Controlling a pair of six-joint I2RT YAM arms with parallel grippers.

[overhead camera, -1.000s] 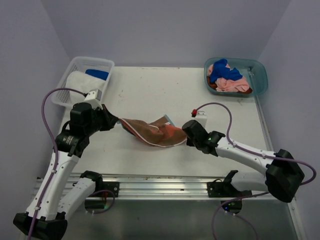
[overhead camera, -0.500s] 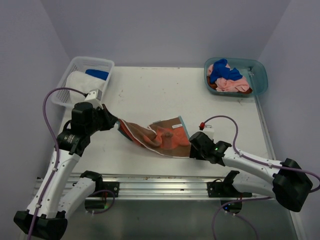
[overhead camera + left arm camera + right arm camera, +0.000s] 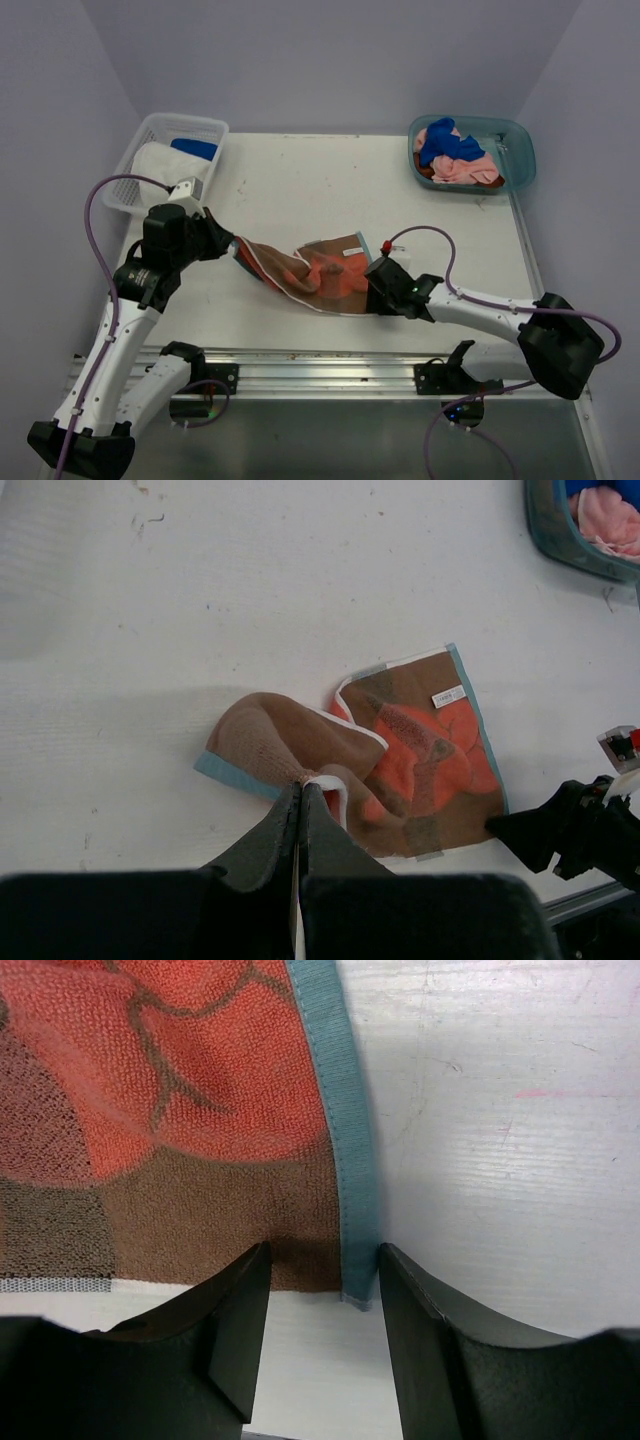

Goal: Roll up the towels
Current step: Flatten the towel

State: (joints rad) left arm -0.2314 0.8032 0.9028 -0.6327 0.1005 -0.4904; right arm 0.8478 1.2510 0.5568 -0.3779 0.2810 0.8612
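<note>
From above: a brown-and-orange terry towel (image 3: 322, 272) with pale edging, lying part spread and part rumpled at mid-table on the white table top (image 3: 300, 180), between the two arms. Left gripper (image 3: 236, 248) pinched tight on the towel's left end, with that end drawn into a narrow twist. Right gripper (image 3: 372, 290) low at the towel's near right corner, jaws apart. At the far left corner, a white mesh basket (image 3: 150, 130) holding a white cloth (image 3: 165, 162) and a blue cloth (image 3: 193, 148). At the far right corner, a teal plastic tub (image 3: 522, 150) with a heap of blue and pink towels (image 3: 455, 155). From the left wrist: left gripper (image 3: 302, 788) closed together on a folded white-trimmed edge of the towel (image 3: 410, 750), brown folds bunched just ahead of the fingers, the flatter orange part with a small white label farther out. Right gripper (image 3: 508, 826) dark at the towel's far corner; tub (image 3: 560, 542) cut off at the upper right. From the right wrist: right gripper (image 3: 320, 1260) about half open, black fingers (image 3: 235, 1310) standing either side of the towel's (image 3: 150, 1110) corner with its teal edge band (image 3: 345, 1110); contact with the cloth impossible to tell
</note>
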